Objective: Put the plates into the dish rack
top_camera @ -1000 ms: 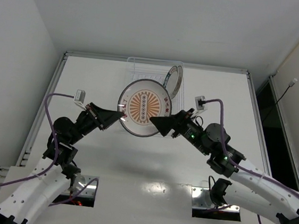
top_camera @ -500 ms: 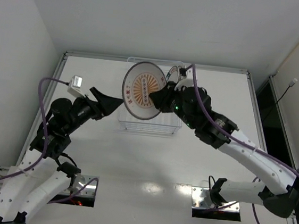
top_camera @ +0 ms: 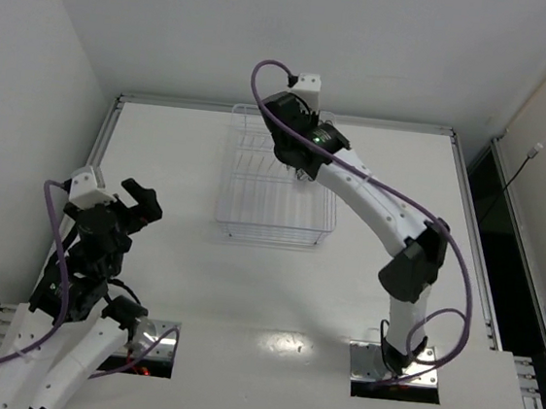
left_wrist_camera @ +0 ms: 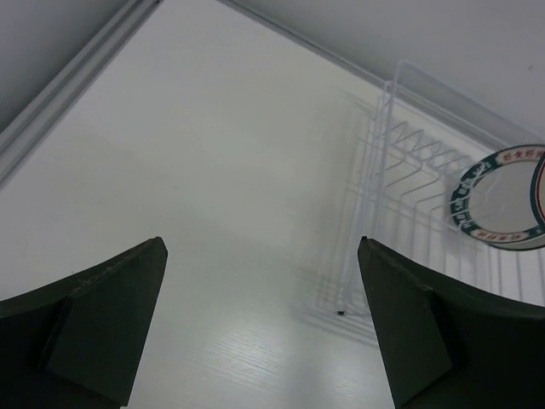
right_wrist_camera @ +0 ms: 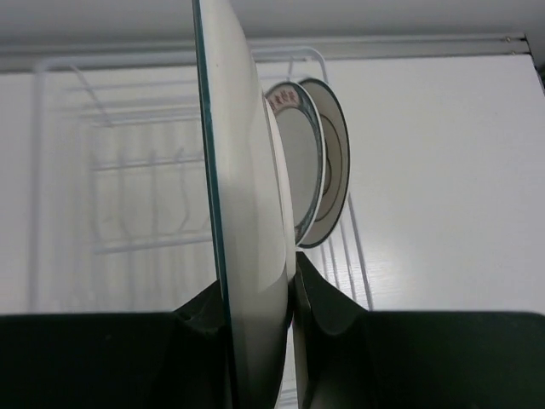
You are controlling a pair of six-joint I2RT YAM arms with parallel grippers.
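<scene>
**A:** Where is the right hand (right_wrist_camera: 258, 300)?

**B:** Reached out over the dish rack (right_wrist_camera: 128, 170). Its 2 fingers are clamped on the top edge of an upright plate (right_wrist_camera: 247, 196), which its wrist camera sees edge-on, with a pale back and a thin dark rim.

**A:** Is that plate in a slot?

**B:** I cannot tell, because its bottom is out of sight. It stands just beside the teal-rimmed plate (right_wrist_camera: 298, 153), which is upright in the rack. A dark-edged plate (right_wrist_camera: 339, 162) stands right behind that one.

**A:** What does the top view show?

**B:** The right arm covers the far right part of the rack, so none of the 3 plates shows there.

**A:** And the left hand (left_wrist_camera: 260, 290)?

**B:** It is spread wide with nothing between its fingers. It hangs over the bench (top_camera: 244, 289), well to the left of the rack, and it faces the rack and the teal-rimmed plate.
</scene>
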